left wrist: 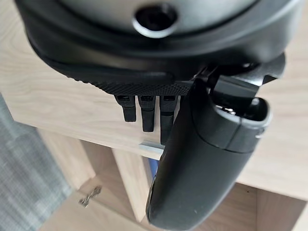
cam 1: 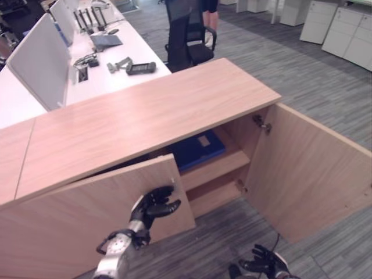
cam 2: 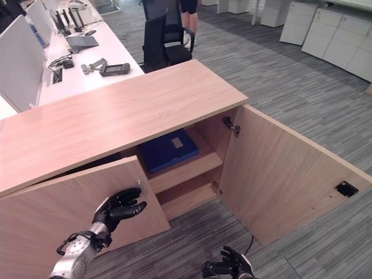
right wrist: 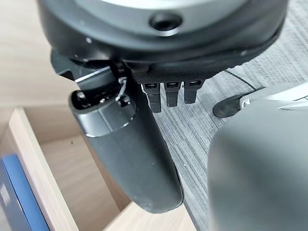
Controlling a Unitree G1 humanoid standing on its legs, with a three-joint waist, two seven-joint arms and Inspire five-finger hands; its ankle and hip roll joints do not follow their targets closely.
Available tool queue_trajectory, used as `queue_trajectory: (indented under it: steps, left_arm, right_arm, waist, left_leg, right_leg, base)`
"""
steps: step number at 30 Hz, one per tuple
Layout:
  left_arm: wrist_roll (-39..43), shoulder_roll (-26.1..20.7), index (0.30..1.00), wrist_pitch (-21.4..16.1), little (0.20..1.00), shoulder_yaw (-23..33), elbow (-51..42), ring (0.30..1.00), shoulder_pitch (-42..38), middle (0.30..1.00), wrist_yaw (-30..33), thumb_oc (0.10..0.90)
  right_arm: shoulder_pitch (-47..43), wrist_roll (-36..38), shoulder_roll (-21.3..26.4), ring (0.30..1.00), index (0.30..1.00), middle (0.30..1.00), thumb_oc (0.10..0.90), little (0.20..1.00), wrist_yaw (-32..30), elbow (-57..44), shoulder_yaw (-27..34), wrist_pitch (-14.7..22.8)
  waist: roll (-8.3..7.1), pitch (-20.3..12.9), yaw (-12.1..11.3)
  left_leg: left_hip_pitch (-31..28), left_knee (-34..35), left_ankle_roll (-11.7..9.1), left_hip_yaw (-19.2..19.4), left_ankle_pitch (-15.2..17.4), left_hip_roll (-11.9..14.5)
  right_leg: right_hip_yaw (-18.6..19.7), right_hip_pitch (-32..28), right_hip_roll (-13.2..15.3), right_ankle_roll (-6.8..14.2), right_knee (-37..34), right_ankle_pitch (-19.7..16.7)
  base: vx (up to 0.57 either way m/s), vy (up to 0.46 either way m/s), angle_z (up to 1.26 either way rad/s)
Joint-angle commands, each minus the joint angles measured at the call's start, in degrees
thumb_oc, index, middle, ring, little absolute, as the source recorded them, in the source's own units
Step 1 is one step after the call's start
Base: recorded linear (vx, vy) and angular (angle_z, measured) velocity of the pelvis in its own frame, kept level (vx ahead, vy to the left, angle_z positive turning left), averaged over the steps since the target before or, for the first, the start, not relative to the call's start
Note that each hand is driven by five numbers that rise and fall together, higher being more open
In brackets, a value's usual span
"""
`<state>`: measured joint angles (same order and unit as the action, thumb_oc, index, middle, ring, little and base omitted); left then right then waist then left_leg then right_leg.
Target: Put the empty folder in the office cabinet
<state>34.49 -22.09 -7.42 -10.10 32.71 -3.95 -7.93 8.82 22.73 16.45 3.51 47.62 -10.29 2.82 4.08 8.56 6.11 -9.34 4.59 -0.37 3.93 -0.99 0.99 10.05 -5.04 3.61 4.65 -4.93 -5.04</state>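
Blue folder (cam 1: 197, 149) lies flat on the upper shelf (cam 1: 216, 168) inside the wooden office cabinet (cam 1: 139, 116), both doors swung out. My left hand (cam 1: 152, 207) is raised from the lower left, forearm angled up, fingers (left wrist: 147, 113) loosely curled with tips against the face of the left door (cam 1: 87, 226) near its free edge, gripping nothing. My right hand (cam 2: 231, 266) hangs low over the grey carpet (cam 1: 325, 81) in front of the right door (cam 1: 308, 174), fingers slack and apart, holding nothing. White desk (cam 1: 116, 58) and black chair (cam 1: 189, 35) stand behind the cabinet
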Motion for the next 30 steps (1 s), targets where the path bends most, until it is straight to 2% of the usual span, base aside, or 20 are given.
queue_trajectory:
  steps: [1,8,12,16,17,18,19,20,21,22,23,24,26,27,28,29,30]
  left_arm:
    - [-1.1,-6.4,0.9,-7.6,0.9,4.7,6.0,0.9,-12.4,0.9,2.4,0.8]
    - [-2.4,-13.8,0.9,-6.7,0.9,6.5,21.0,0.9,-21.5,0.9,3.5,0.8]
    - [-3.4,-15.2,0.9,-6.6,0.9,7.4,23.5,0.9,-22.3,0.9,3.9,0.8]
    - [-2.5,-13.5,0.9,-6.9,0.9,7.8,20.6,0.9,-21.2,0.9,4.5,0.8]
    - [-1.4,-11.0,0.9,-7.6,0.9,8.0,16.0,0.9,-19.4,0.9,4.7,0.8]
    - [-1.5,-11.0,0.9,-7.5,0.9,8.1,15.8,0.9,-19.3,0.9,4.8,0.8]
    - [-1.1,-7.4,0.9,-8.3,0.9,7.1,8.4,0.9,-16.0,0.9,5.0,0.8]
    - [-1.1,-7.3,0.9,-8.2,0.9,7.1,8.2,0.9,-15.8,0.9,5.1,0.8]
    - [-0.8,-5.2,0.9,-8.6,0.9,6.7,5.0,0.9,-13.7,0.9,5.1,0.8]
    - [-0.9,-2.5,0.9,-8.5,0.9,5.5,-0.4,0.9,-9.1,0.9,3.8,0.8]
    - [-1.0,-2.5,0.9,-8.5,0.9,5.5,-0.6,0.9,-9.0,0.9,3.9,0.8]
    - [-0.6,-0.5,0.9,-8.2,0.9,3.8,-4.1,0.9,-5.8,0.9,2.5,0.8]
    - [-0.6,0.4,0.9,-8.1,0.9,3.1,-5.3,0.9,-4.8,0.9,1.9,0.8]
    - [-0.2,2.5,0.9,-8.0,0.9,1.6,-6.8,0.9,-3.1,0.9,0.9,0.8]
    - [-0.2,2.5,0.9,-8.0,0.9,1.6,-6.8,0.9,-3.1,0.9,1.0,0.8]
    - [0.0,3.7,0.9,-7.9,0.9,0.3,-7.3,0.9,-1.3,0.9,0.0,0.8]
    - [0.2,4.1,0.9,-7.6,0.9,0.1,-7.3,0.9,0.0,0.9,0.0,0.8]
  right_arm:
    - [-1.9,2.3,2.6,0.9,0.9,0.9,0.8,0.9,1.4,-0.9,0.6,3.2]
    - [-1.6,4.3,3.0,0.9,0.9,0.9,0.8,0.9,2.1,-0.3,0.6,3.5]
    - [-1.2,4.5,2.7,0.9,0.9,0.9,0.8,0.9,2.3,0.1,0.4,3.5]
    - [-1.6,4.9,2.1,0.9,0.9,0.9,0.8,0.9,2.1,0.9,0.6,3.4]
    - [-2.2,5.0,1.3,0.9,0.9,0.9,0.8,0.9,1.8,1.2,1.0,3.5]
    - [-2.2,5.0,1.3,0.9,0.9,0.9,0.8,0.9,1.8,1.3,0.9,3.5]
    - [-3.3,4.8,0.3,0.9,0.9,0.9,0.8,0.9,1.2,1.7,1.8,3.5]
    - [-3.3,4.7,0.4,0.9,0.9,0.9,0.8,0.9,1.2,1.7,1.8,3.5]
    - [-3.7,4.4,-0.1,0.9,0.9,0.9,0.8,0.9,0.8,2.0,2.3,3.4]
    - [-4.7,3.5,-1.0,0.9,0.9,0.9,0.8,0.9,0.3,2.2,3.4,3.2]
    - [-4.6,3.5,-1.0,0.9,0.9,0.9,0.8,0.9,0.3,2.2,3.4,3.2]
    - [-5.5,3.0,-1.6,0.9,0.9,0.9,0.8,0.9,0.1,2.2,3.8,2.9]
    - [-5.4,2.7,-1.5,0.9,0.9,0.9,0.8,0.9,0.2,2.0,3.9,2.7]
    - [-4.2,3.0,-1.5,0.9,0.9,0.9,0.8,0.9,0.2,1.3,4.4,2.7]
    - [-4.2,3.0,-1.5,0.9,0.9,0.9,0.8,0.9,0.2,1.3,4.4,2.7]
    - [-3.8,3.2,-1.0,0.9,0.9,0.9,0.8,0.9,0.1,1.3,4.7,2.8]
    - [-4.2,3.4,-1.0,0.9,0.9,0.9,0.8,0.9,-0.1,1.9,4.9,2.9]
  waist:
    - [-1.34,-6.0,0.9]
    - [-1.94,-7.0,3.0]
    - [-2.12,-7.0,3.3]
    - [-2.16,-6.5,3.0]
    - [-2.12,-5.6,2.4]
    - [-2.08,-5.6,2.4]
    - [-2.04,-4.3,1.1]
    - [-2.02,-4.4,1.2]
    - [-1.98,-3.9,0.4]
    - [-2.16,-3.9,-1.1]
    - [-2.17,-4.0,-1.0]
    - [-2.03,-3.6,-1.4]
    - [-1.81,-3.3,-1.5]
    - [-1.9,-3.0,-1.0]
    - [-1.87,-3.0,-1.1]
    - [-2.07,-3.0,-0.9]
    - [-2.08,-3.1,-1.1]
  left_leg:
    - [1.7,0.4,-4.6,-0.1,1.7,2.4]
    - [1.3,0.4,-4.2,1.7,3.1,1.9]
    - [0.4,0.4,-3.7,2.0,3.8,1.7]
    - [0.2,0.4,-3.4,2.1,4.0,1.7]
    - [0.1,0.4,-3.1,2.3,4.2,2.0]
    - [0.2,0.4,-3.1,2.3,4.2,2.0]
    - [-0.1,0.4,-2.9,2.8,4.4,2.4]
    - [-0.1,0.4,-2.9,2.8,4.4,2.4]
    - [-0.5,0.4,-2.9,3.3,4.6,2.5]
    - [-1.0,0.4,-3.2,5.1,5.4,2.8]
    - [-1.0,0.4,-3.2,4.9,5.4,2.7]
    - [-1.2,0.3,-3.6,5.8,5.1,3.8]
    - [-1.2,0.1,-3.8,5.5,5.0,4.4]
    - [-1.2,-0.1,-4.1,4.3,5.0,4.7]
    - [-1.3,-0.1,-4.1,4.4,5.1,4.7]
    - [-1.3,-0.3,-4.8,3.8,5.1,4.9]
    - [-1.6,-0.2,-5.2,3.9,5.1,5.1]
  right_leg:
    - [0.1,-0.5,0.9,3.8,4.3,8.5]
    - [0.6,1.1,1.8,5.5,5.1,8.1]
    - [1.0,1.4,1.9,5.7,6.5,8.3]
    - [0.8,2.6,1.5,5.7,9.2,8.9]
    - [-0.2,4.4,0.8,6.0,12.8,9.7]
    - [-0.2,4.5,0.8,6.0,13.1,9.9]
    - [-4.2,6.5,1.0,6.6,16.6,10.0]
    - [-4.3,6.6,1.0,6.6,16.8,10.2]
    - [-8.1,7.8,2.4,7.2,18.7,9.7]
    - [-16.8,8.6,7.3,8.0,19.1,7.7]
    - [-16.9,8.6,7.4,8.0,19.0,7.7]
    - [-19.5,9.7,10.2,7.7,18.1,5.4]
    - [-18.2,10.9,10.4,7.9,18.4,4.7]
    - [-14.1,11.4,9.9,8.4,17.4,4.2]
    - [-14.0,11.4,9.9,8.4,17.4,4.2]
    - [-11.5,10.0,9.9,8.6,15.0,4.5]
    - [-11.6,9.7,9.9,8.4,14.3,4.4]
  base:
    - [0.03,0.086,-0.19]
    - [0.04,0.075,-0.16]
    - [0.06,0.054,-0.05]
    - [0.0,0.015,-0.17]
    - [-0.03,0.0,-0.11]
    - [-0.08,-0.005,-0.14]
    - [-0.05,-0.007,-0.17]
    - [-0.06,-0.018,-0.22]
    - [0.0,-0.105,-0.2]
    - [0.0,-0.104,-0.15]
    - [0.04,-0.257,-0.44]
    - [0.03,-0.166,-0.47]
    - [0.06,-0.206,-0.36]
    - [0.09,-0.195,-0.08]
    - [0.15,-0.301,0.11]
    - [0.11,-0.242,0.36]
    - [0.14,-0.374,0.39]
